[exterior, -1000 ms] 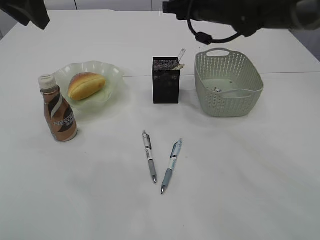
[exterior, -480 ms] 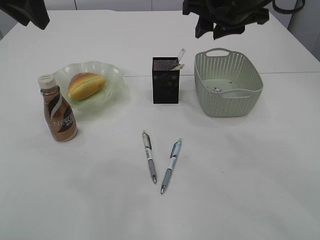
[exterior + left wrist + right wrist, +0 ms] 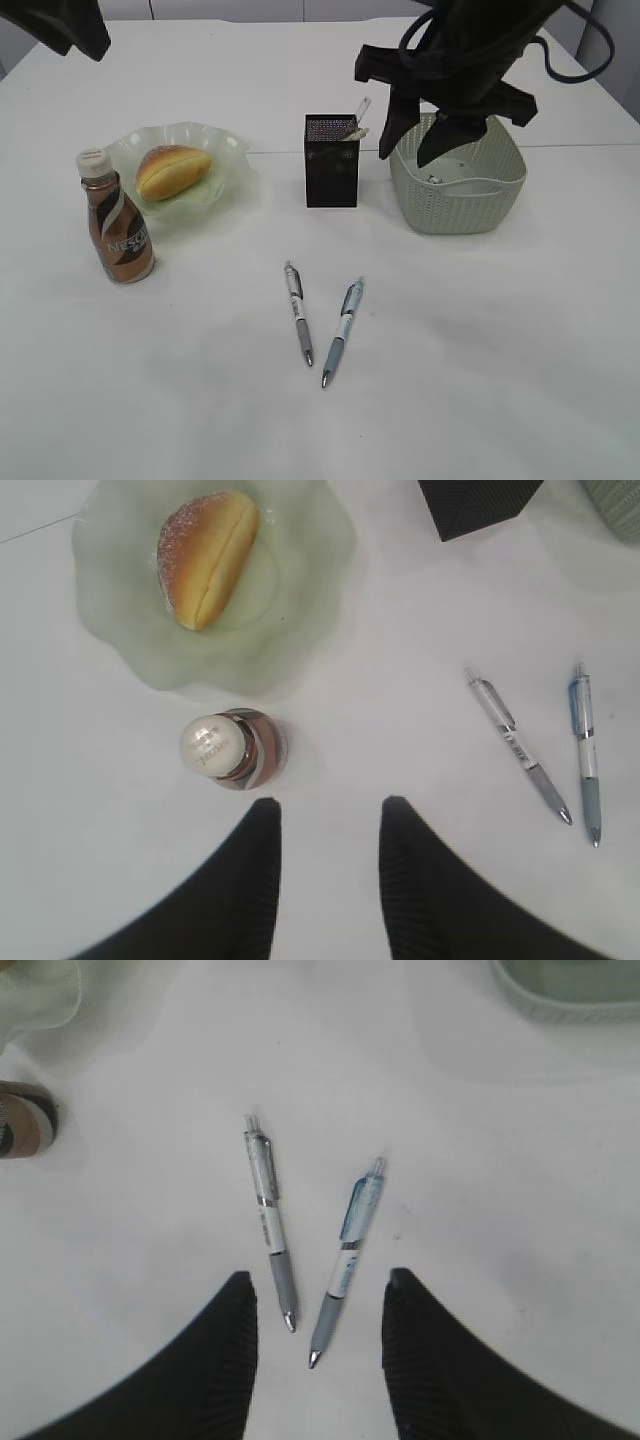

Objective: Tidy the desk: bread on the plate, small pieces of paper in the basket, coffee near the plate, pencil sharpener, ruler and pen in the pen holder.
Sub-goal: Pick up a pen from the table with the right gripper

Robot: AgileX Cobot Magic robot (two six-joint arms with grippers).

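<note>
Pens, a grey one (image 3: 269, 1222) and a blue one (image 3: 347, 1257), lay side by side on the desk (image 3: 480, 330) before the holder (image 3: 332, 161), and the right gripper (image 3: 315, 1335), jaws apart and empty, hung above them, probably needing to descend onto one.

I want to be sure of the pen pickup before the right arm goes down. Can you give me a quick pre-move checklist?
1. Right gripper open and empty: ok.
2. Both pens, grey-grip pen and blue pen, lie apart on the desk, not touching: ok.
3. Gripper lined up above the pen tips: ok.
4. Pen holder upright: ok.
5. Room left inside the holder: cannot tell.
6. Left gripper clear of the pens: ok.
</note>
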